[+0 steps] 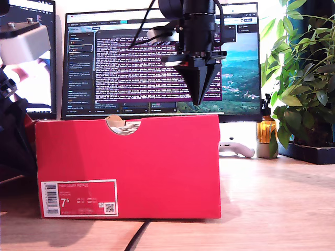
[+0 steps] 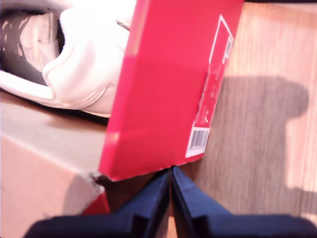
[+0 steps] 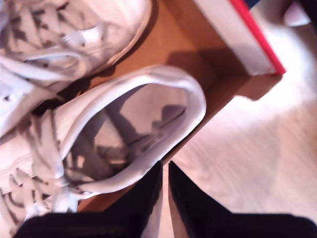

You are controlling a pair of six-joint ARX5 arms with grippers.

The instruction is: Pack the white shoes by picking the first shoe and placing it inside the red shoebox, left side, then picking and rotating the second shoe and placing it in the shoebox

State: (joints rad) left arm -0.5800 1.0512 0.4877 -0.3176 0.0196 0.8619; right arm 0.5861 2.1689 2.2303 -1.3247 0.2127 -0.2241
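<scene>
The red shoebox (image 1: 157, 167) stands on the wooden table with its barcode label facing the exterior camera. Both white shoes lie inside it. The second wrist view shows one shoe's (image 3: 124, 124) open heel below my second gripper (image 3: 165, 163), with the other shoe (image 3: 64, 39) beside it. That gripper (image 1: 199, 102) hangs shut and empty above the box's end at the exterior view's right. My first gripper (image 2: 171, 171) is shut and empty, just outside the labelled wall (image 2: 163, 84); a shoe (image 2: 84, 64) shows inside. A bit of white (image 1: 123, 125) shows through the notch.
Behind the box stand a monitor (image 1: 157, 57), an amber bottle (image 1: 266, 130), a white controller (image 1: 235, 149) and a leafy plant (image 1: 306, 78). A dark arm part (image 1: 10, 125) fills the exterior view's left edge. A black cable (image 1: 137, 235) lies in front. A red-edged panel (image 3: 257, 42) lies beyond the box corner.
</scene>
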